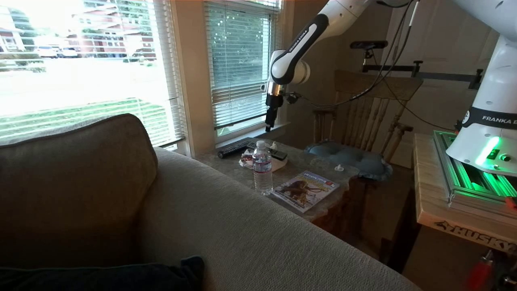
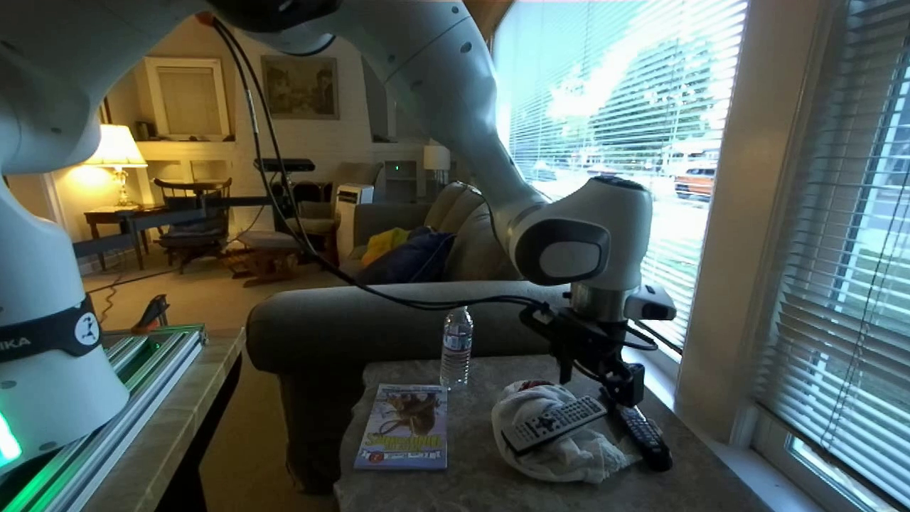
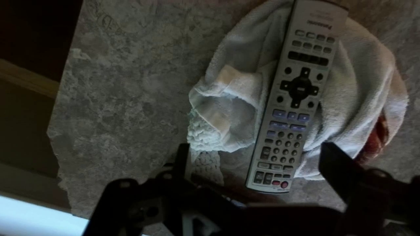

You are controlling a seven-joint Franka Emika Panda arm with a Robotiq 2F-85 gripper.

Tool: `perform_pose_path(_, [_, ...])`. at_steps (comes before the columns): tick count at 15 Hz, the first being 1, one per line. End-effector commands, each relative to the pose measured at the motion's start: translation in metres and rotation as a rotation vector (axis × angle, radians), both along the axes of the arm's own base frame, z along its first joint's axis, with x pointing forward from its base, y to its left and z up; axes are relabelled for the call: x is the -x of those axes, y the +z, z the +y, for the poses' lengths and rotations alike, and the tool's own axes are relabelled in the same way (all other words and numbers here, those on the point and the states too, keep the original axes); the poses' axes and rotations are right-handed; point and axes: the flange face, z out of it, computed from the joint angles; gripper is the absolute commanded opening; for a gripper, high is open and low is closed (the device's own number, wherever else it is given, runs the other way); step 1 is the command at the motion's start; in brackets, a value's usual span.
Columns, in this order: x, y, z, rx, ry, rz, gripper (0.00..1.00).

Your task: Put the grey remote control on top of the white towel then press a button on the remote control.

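The grey remote control (image 3: 292,108), with rows of buttons, lies across the rumpled white towel (image 3: 352,78) on the table; its red-button end sticks out past the cloth. In an exterior view the remote (image 2: 554,424) lies tilted on the towel (image 2: 569,461). It also shows in an exterior view (image 1: 278,154), partly behind a bottle. My gripper (image 3: 255,152) is open and empty, its fingers apart on either side of the remote's lower end in the wrist view. In both exterior views the gripper (image 2: 597,384) (image 1: 268,128) hangs above the table on the window side.
A black remote (image 2: 643,435) (image 1: 231,149) lies beside the towel near the window. A water bottle (image 2: 456,348) (image 1: 262,171) and a magazine (image 2: 405,427) (image 1: 305,190) are on the same table. The sofa arm (image 2: 398,320) borders the table. A wooden chair (image 1: 363,117) stands close by.
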Motion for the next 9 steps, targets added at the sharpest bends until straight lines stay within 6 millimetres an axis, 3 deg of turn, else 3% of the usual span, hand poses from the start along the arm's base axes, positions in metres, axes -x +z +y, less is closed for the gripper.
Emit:
perform_pose_path(1, [0.016, 0.013, 0.010, -0.004, -0.015, 0.015, 1.00])
perform_pose_path(4, [0.012, 0.015, 0.010, -0.002, -0.013, 0.007, 1.00])
perform_pose_path(5, [0.010, 0.015, 0.009, -0.002, -0.015, 0.004, 0.82])
perform_pose_path(9, [0.001, 0.012, 0.003, 0.009, -0.004, -0.010, 0.50])
